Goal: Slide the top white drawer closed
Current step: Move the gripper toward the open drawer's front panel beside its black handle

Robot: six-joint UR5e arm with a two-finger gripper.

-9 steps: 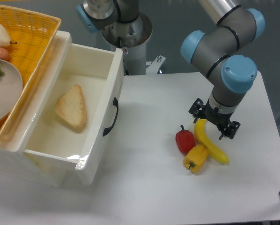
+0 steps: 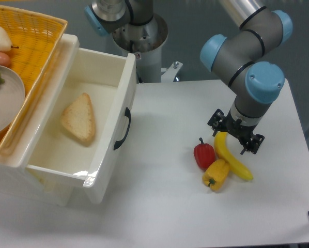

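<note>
I am seeing nothing done yet: the top white drawer (image 2: 79, 129) is standing pulled fully out, well left of my gripper (image 2: 236, 135), bread (image 2: 80, 118) lying inside. The gripper is hanging over a banana (image 2: 233, 156); its jaws are parted.

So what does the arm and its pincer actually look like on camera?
The arm is built of grey cylindrical links with rounded light-blue caps at the joints and a silvery metal tube section up top. At its end sits a small black pincer on a dark wrist piece. No cables or markings can be made out from this view.
</note>
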